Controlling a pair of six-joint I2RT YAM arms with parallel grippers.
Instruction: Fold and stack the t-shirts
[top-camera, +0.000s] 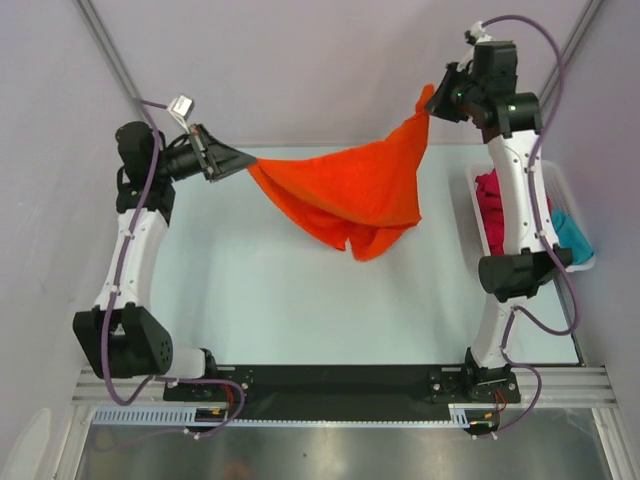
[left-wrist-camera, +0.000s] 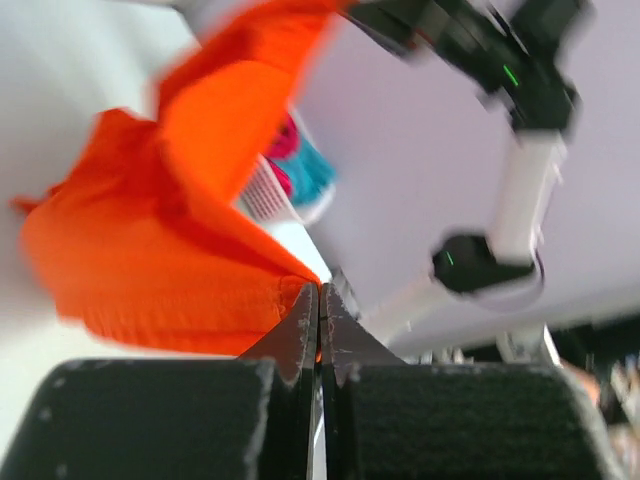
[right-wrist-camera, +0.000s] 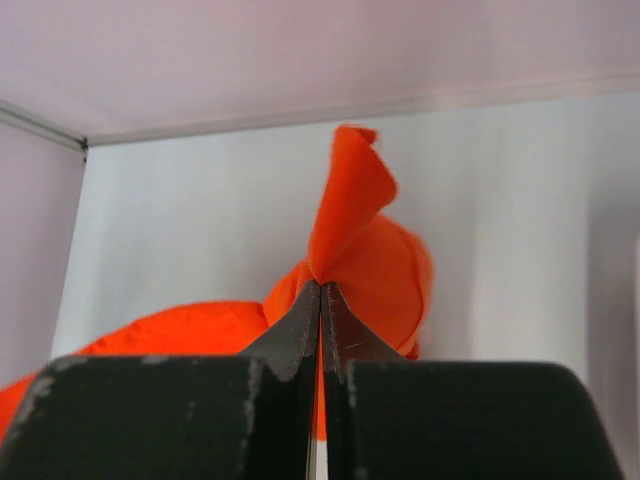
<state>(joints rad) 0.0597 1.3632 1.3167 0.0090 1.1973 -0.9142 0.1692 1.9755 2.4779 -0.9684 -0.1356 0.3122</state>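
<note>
The bright orange t-shirt (top-camera: 345, 195) hangs stretched in the air above the table between both arms, sagging to a bunched point at its lower middle. My left gripper (top-camera: 243, 163) is shut on its left corner, and cloth (left-wrist-camera: 170, 250) shows right at the closed tips (left-wrist-camera: 320, 290). My right gripper (top-camera: 432, 103) is raised at the back right and shut on the shirt's other corner; a twist of orange cloth (right-wrist-camera: 350, 220) sticks up past the tips (right-wrist-camera: 320, 285). A crimson red t-shirt (top-camera: 492, 215) and a teal blue t-shirt (top-camera: 572, 232) lie in the basket.
The white lattice basket (top-camera: 580, 262) stands at the table's right edge, partly behind my right arm (top-camera: 520, 190). The pale table top (top-camera: 290, 300) spreads under the hanging shirt. Grey walls close in the back and sides.
</note>
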